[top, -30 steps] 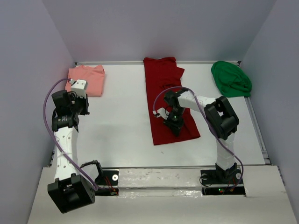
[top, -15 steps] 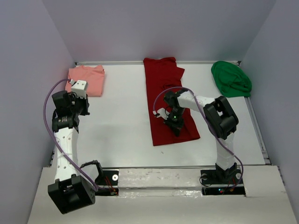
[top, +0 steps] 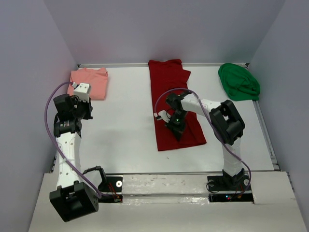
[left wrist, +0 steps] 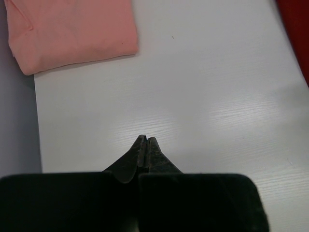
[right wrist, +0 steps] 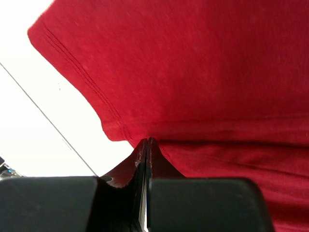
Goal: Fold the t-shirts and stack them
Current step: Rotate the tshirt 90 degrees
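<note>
While the right gripper (top: pixel 175 127) rested on the dark red short-sleeved cloth t-shirt (top: pixel 166 89), that shirt lay as a long narrow strip at the middle of the white bench (top: pixel 125 116). Its long axis ran from the far edge toward the arm bases, with the near end angled slightly to the right. A sleeve projected on the right side near the far end.

In the right wrist view, the fingers of the right gripper (right wrist: pixel 146 141) were together and clamped on a hemmed edge of the dark red shirt (right wrist: pixel 203 72), which creased at the tips.

The left gripper (left wrist: pixel 146 141) was closed on nothing over bare bench. The salmon-pink cloth t-shirt (top: pixel 89 83) lay folded in the far left corner. The bright green cloth t-shirt (top: pixel 238 81) lay bunched in the far right corner, well apart from the others.
</note>
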Controlling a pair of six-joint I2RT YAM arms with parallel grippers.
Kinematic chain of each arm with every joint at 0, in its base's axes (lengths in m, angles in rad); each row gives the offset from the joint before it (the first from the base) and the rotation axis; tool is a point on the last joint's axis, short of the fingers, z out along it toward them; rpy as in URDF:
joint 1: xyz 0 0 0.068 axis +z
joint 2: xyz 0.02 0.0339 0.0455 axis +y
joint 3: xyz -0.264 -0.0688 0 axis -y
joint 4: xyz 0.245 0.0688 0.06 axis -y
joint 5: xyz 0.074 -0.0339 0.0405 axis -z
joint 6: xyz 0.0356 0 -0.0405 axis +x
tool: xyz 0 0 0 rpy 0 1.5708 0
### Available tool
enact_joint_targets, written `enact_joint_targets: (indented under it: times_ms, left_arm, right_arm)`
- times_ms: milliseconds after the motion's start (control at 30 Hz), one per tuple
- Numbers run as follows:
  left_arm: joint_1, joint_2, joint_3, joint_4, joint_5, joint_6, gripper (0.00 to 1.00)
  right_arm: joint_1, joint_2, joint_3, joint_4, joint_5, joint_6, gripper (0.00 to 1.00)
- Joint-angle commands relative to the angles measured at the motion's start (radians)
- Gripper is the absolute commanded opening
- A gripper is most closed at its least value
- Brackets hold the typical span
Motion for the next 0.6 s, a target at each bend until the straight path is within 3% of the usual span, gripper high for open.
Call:
enact_joint_targets:
  times_ms: [0, 567]
  left_arm:
    - [0.008, -0.03, 0.001, 0.025, 0.02, -0.006, 0.0]
    - [0.011, -0.043, -0.005, 0.026, 0.031, -0.006, 0.0]
  right_arm:
    - [0.022, 0.018, 0.047, -0.014, -0.049, 0.015, 0.0]
    - [0.103, 0.09, 0.055, -0.003, -0.08, 0.028, 0.0]
